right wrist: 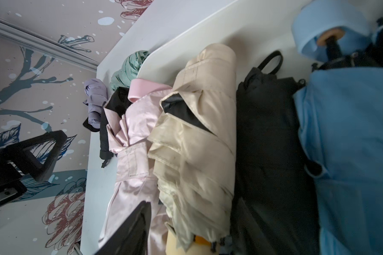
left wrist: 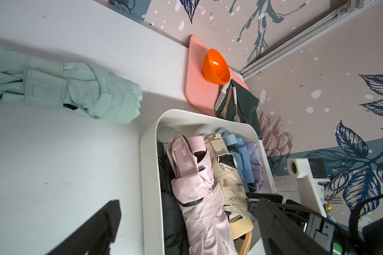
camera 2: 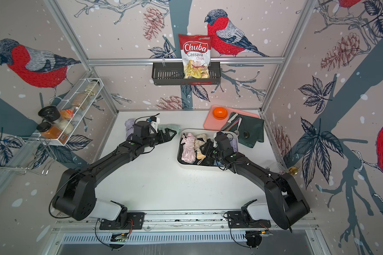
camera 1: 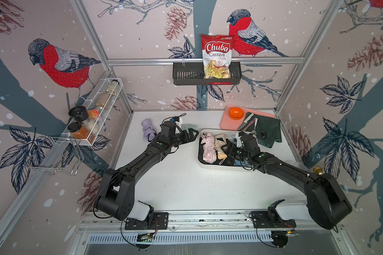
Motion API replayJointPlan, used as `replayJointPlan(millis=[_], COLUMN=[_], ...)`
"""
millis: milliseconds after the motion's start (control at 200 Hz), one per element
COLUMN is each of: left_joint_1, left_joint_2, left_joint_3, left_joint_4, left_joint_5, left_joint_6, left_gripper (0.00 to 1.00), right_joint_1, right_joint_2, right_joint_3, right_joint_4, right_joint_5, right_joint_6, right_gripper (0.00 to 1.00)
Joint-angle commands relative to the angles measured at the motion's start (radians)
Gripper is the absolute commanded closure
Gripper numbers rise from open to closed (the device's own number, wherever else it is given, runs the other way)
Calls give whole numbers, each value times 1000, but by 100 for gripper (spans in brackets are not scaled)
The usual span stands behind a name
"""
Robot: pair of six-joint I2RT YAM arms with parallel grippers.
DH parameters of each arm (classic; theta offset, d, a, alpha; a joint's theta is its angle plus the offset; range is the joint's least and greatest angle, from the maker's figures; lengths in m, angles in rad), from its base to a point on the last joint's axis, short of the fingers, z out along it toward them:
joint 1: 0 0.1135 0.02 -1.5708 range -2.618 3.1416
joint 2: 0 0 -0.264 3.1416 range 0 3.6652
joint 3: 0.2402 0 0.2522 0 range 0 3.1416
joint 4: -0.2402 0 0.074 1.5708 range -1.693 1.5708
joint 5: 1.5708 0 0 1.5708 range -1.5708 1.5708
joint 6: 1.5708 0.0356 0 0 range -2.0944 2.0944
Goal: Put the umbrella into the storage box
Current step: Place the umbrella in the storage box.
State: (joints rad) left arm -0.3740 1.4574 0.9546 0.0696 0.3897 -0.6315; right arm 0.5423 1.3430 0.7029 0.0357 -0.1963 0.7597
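The storage box (camera 1: 217, 168) sits right of centre on the white table (camera 1: 186, 187), packed with folded umbrellas lying side by side. A pink umbrella (camera 1: 208, 146) and a beige umbrella (camera 1: 220, 144) show in both top views. The black umbrella (right wrist: 270, 132) and blue umbrella (right wrist: 352, 143) to their right are covered by the right arm from above and are plain only in the right wrist view. The right gripper (camera 1: 228, 147) hangs inside the box just right of the beige one; one finger (right wrist: 128, 229) shows plainly and the other only faintly, and its claw is partly apart. A mint-green umbrella (left wrist: 75, 92) lies off the box's far left corner, apart from the rim. It is clear in the left wrist view but nearly hidden from above by the left gripper (camera 1: 192, 134), whose claw stands wide apart and empty beside the box. A lavender umbrella (camera 1: 147, 132) lies farther left. A pink tray (camera 1: 227, 122) and a dark green cloth (camera 1: 270, 132) crowd the box's far rim; the near table between the arms is open.
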Motion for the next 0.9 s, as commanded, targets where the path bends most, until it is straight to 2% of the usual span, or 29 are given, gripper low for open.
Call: replayJointPlan(millis=[0,170,350,715,895], left_joint_1=[1,1,1,1,3], left_joint_2=[8,18,23,29,29], left_joint_3=[9,11,15,21,27], left_joint_4=[42,45,41,36,19], left_joint_5=[2,9,4,5,-9], left_joint_6=[4,4,8,8,6], left_gripper=[1,1,1,1,1], right_joint_1=[24,60,96,117,98], right_joint_2=[0,67,98,-6,-2], right_joint_3=[5,27,16,-13,-14], right_joint_4=[-59,-83,-96,-142,-163], right_joint_5=[66,98,133,99,60], right_joint_6=[-30,-52,-46,-10,-22], right_gripper=[39,57,69,69,67])
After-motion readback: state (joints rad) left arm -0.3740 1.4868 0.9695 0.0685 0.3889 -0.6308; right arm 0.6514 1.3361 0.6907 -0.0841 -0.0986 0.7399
